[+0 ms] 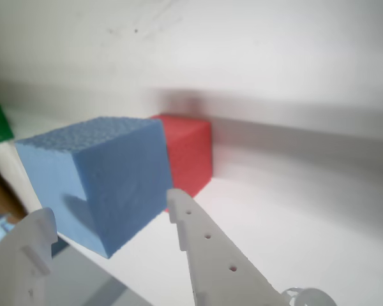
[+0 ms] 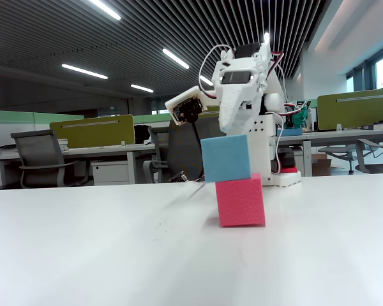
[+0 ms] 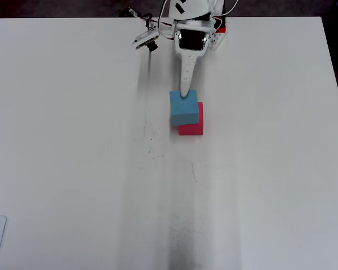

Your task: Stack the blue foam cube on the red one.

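From my station, the blue foam cube (image 2: 225,157) is sitting on top of the red foam cube (image 2: 240,201) near the middle of the white counter (image 2: 83,248), not far in front of the arm's base. In the fixed view the two touch, but the blue one is shifted to the left, so it overhangs that edge and leaves a strip of the red top bare on the right. The overhead view agrees: the blue cube (image 3: 184,107) covers only part of the red cube (image 3: 192,125), offset toward the base and the left of that picture.

The end effector (image 1: 112,220) seems closed on the blue cube. In the wrist view its two white fingers stand apart on either side of the blue cube (image 1: 96,178), and I see no gap at either face, so I judge that it still grips the cube. In the overhead view one fingertip lies over the near edge of the blue cube; whether it touches, I cannot tell from that view.

My worry is the retreat. The foam looks light, and the stack is off-centre. If a finger drags along a side or catches the near top edge as I lift away, it could push the blue cube further over the overhang and tip it off. Pulling back at an angle rather than straight up would be the likely cause. A bump to the red cube would shift the whole stack.
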